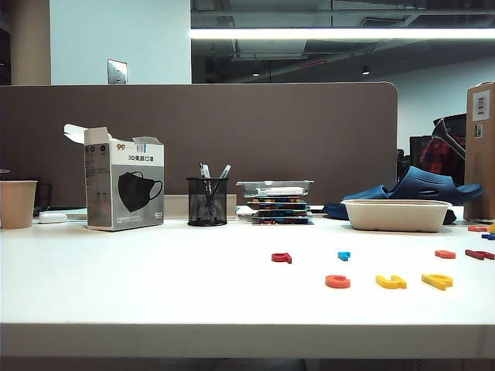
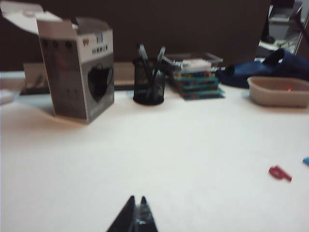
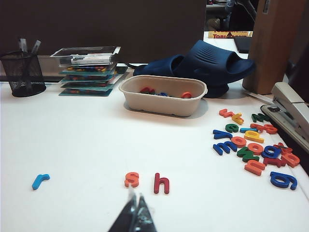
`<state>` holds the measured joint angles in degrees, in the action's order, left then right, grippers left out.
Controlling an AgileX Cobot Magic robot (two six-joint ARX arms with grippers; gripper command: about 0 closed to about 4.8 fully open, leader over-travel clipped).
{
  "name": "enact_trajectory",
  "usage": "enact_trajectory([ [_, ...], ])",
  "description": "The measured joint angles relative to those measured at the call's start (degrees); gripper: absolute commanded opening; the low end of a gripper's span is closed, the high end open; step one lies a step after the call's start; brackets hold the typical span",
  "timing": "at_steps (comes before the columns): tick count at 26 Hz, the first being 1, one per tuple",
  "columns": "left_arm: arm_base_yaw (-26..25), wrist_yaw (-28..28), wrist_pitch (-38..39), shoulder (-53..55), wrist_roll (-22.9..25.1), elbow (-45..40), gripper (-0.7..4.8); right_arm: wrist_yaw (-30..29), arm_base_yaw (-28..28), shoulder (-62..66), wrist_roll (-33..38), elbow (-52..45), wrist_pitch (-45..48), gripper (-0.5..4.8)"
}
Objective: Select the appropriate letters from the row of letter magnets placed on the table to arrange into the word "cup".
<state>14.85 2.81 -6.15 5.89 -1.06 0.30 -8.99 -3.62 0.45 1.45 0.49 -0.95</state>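
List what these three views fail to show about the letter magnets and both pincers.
- Front-row orange-red letter and two yellow letters: exterior view only, edge-on, so their shapes are unreadable.
- Dark red letter: blurred in left wrist view.
- Bowl: rim hides most contents in right wrist view.
- Left pincer and right pincer: only shut tips show, cut by the frame edge; neither appears in exterior view.

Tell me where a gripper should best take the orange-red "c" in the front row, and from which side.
Probably from straight above. The orange-red "c" lies flat on the table, so only its thin rim offers purchase: span the curved band with one finger in the hollow. The yellow letter beside it lies apart. Left gripper and right gripper are shut.
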Motion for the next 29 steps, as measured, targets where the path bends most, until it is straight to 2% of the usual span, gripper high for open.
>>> enact_trajectory([
  [4, -1.1, 0.1, 0.0, -3.5, 0.0, 0.0, -0.05, 0.0, 0.0, 0.0, 0.0, 0.0, 0.0, -0.05],
  [15, -10.5, 0.1, 0.3, -6.0, 0.0, 0.1, -0.05, 0.0, 0.0, 0.0, 0.0, 0.0, 0.0, -0.05],
  [20, -13.2, 0.1, 0.8, -5.8, 0.0, 0.1, -0.05, 0.0, 0.0, 0.0, 0.0, 0.0, 0.0, -0.05],
  [29, -13.4, 0.1, 0.8, -5.8, 0.0, 0.1, -0.05, 0.0, 0.0, 0.0, 0.0, 0.0, 0.0, -0.05],
])
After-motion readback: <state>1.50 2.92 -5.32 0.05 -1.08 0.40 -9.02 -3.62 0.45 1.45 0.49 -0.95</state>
